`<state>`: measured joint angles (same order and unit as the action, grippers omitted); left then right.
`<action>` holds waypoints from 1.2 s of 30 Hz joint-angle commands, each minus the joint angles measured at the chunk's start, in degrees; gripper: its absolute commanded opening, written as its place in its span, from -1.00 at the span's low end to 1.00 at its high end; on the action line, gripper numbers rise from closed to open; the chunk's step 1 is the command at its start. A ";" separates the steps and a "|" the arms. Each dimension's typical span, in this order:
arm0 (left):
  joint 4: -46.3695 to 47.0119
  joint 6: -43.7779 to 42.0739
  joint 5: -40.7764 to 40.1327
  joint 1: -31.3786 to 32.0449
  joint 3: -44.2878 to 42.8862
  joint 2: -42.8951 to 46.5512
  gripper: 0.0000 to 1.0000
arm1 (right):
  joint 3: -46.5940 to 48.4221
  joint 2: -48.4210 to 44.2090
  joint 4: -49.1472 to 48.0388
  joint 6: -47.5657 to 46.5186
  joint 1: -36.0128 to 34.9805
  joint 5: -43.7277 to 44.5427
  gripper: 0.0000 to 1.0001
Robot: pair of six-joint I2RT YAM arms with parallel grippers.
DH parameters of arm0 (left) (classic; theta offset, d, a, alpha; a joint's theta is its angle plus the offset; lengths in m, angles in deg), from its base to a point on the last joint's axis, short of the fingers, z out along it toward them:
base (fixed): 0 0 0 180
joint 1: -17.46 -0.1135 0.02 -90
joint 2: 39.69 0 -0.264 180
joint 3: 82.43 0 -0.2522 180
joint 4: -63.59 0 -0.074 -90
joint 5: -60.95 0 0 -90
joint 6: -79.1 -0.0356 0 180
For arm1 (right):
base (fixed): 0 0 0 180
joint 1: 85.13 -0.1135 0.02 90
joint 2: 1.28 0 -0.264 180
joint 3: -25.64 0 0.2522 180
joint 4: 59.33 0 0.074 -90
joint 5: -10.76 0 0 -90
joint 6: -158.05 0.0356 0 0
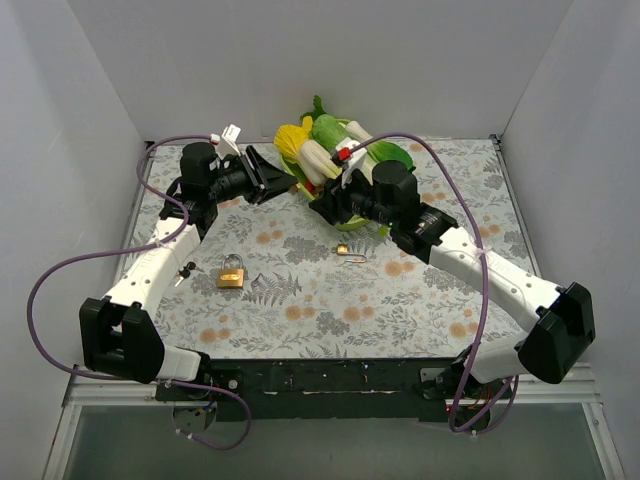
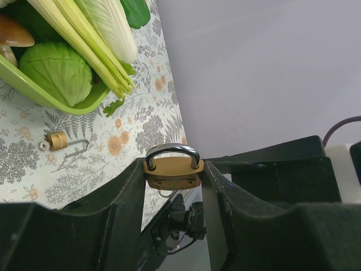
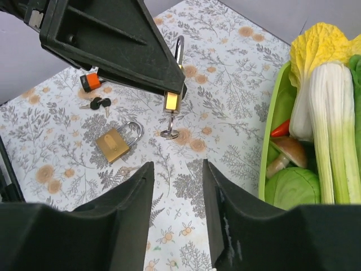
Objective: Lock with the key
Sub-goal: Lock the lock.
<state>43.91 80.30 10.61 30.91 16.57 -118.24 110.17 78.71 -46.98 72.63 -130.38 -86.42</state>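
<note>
**A:** Progress on the locking?

**B:** Partly done, I'd judge. The padlock [image 2: 172, 174] is clamped in the left end effector [image 2: 174, 165], off the bench [image 1: 300, 295]. Its shackle is down and the key [image 3: 170, 117] is in the keyhole. Turned or not, I can't tell.

**A:** Right end effector [image 3: 177, 166]?

**B:** Jaws apart, empty, near the key.
</note>
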 commanded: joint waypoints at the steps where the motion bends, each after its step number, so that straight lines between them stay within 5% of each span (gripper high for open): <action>1: 0.20 -1.55 3.32 0.17 1.76 1.72 -1.00 | -0.98 -2.47 0.62 -4.30 1.40 -6.87 -0.13; 20: -0.77 -1.55 4.29 0.43 3.08 2.08 -1.00 | 7.99 6.59 0.97 -4.23 1.31 -12.68 -0.23; 28: -0.50 -1.29 3.94 0.52 3.35 2.08 -1.00 | 7.64 7.03 0.27 -4.40 1.40 -11.98 -0.95; 36: 0.99 0.38 1.30 0.08 1.41 0.32 -1.00 | 4.74 5.45 0.88 -4.32 1.22 -11.54 -0.97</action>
<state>42.58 79.58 13.19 31.17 19.82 -118.19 115.04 85.83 -44.93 69.11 -128.74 -97.39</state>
